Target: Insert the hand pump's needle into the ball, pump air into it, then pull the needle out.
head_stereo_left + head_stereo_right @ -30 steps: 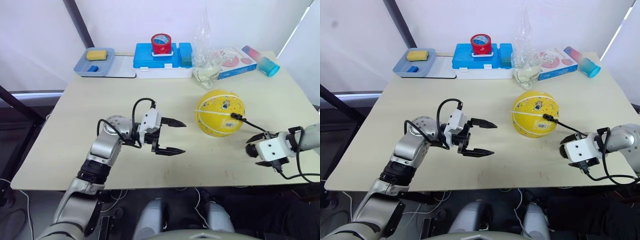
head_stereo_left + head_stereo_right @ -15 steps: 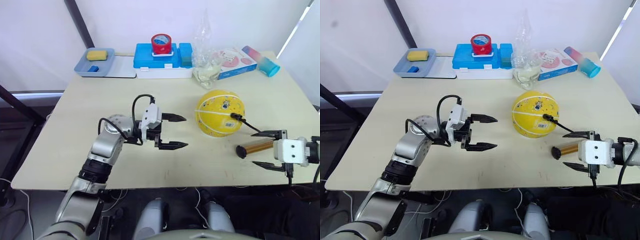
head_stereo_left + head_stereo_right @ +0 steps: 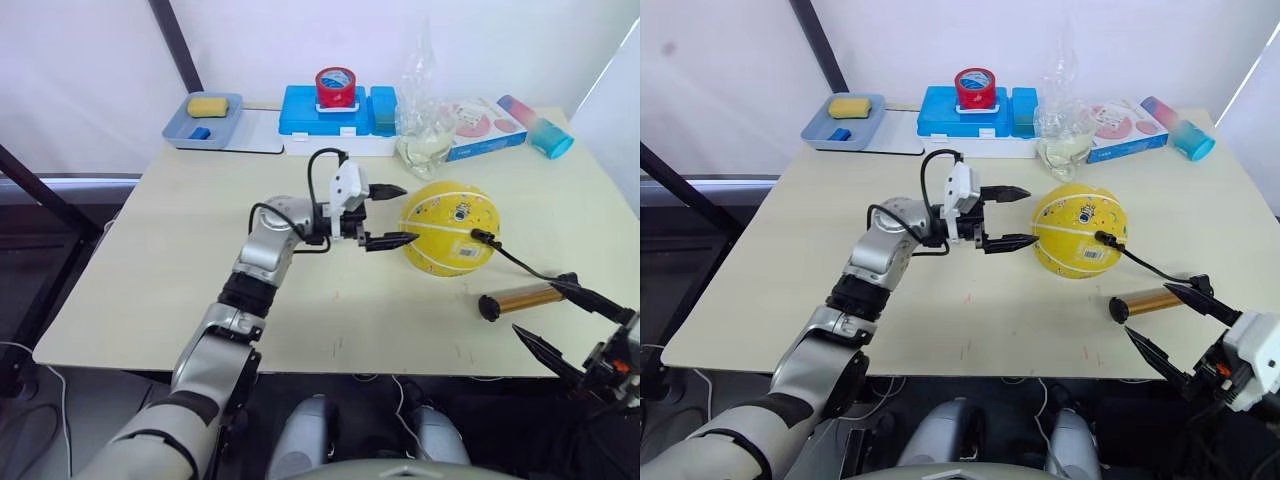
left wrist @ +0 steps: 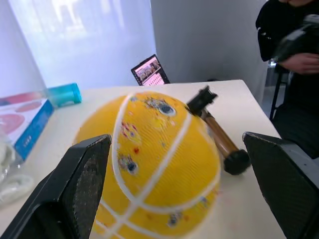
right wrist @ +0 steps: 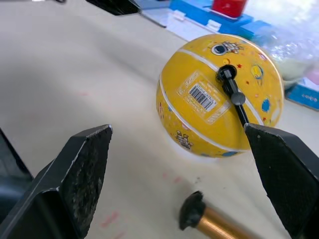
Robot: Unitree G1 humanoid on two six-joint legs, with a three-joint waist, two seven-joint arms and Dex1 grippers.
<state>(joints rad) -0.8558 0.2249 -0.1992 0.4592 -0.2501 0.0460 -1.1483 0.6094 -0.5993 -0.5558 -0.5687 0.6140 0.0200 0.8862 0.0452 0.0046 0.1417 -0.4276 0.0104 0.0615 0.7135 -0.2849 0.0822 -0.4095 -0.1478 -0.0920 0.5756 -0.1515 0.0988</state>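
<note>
The table (image 3: pixel 150 260) is the biggest thing here, and the yellow ball (image 3: pixel 447 227) is seen sitting on it, a little to the right of the middle and in front of the blue box (image 3: pixel 335 110) at the back. The needle end of the hose (image 5: pixel 229 82) is seen pressed against the ball beside its white label patch, so the needle is judged to be in already, though the tip itself cannot be seen. The hand pump (image 3: pixel 520 298) is laid flat on the table near the front right, and nothing is holding it. So the step in hand is judged to be pulling the needle out, the pumping being done. For the next move, the ball would need to be steadied and the hose near the needle would need to be gripped and pulled. The left arm is stretched forward over the table, bent at the elbow, and the left gripper (image 3: pixel 387 215) is held wide open just beside the left side of the ball, with one finger higher and one lower, not clearly touching it. The right gripper (image 3: pixel 563 318) is held well up at the front right edge, wide open too, with the pump lying between and just beyond its fingers.
</note>
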